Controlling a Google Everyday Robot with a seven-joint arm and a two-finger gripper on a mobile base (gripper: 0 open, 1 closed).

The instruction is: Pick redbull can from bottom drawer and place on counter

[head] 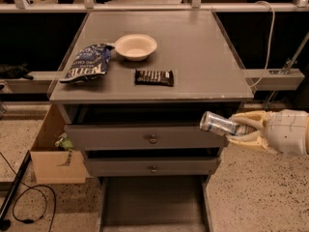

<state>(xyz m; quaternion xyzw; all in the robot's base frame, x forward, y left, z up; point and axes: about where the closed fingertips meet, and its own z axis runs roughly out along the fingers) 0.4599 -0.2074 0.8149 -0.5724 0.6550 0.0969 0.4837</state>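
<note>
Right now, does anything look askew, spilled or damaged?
Only the slim silver-blue metal can: it lies nearly sideways in the pale two-finger gripper, in the air before the upper grey drawer front, below the flat grey counter. No spill shows.
</note>
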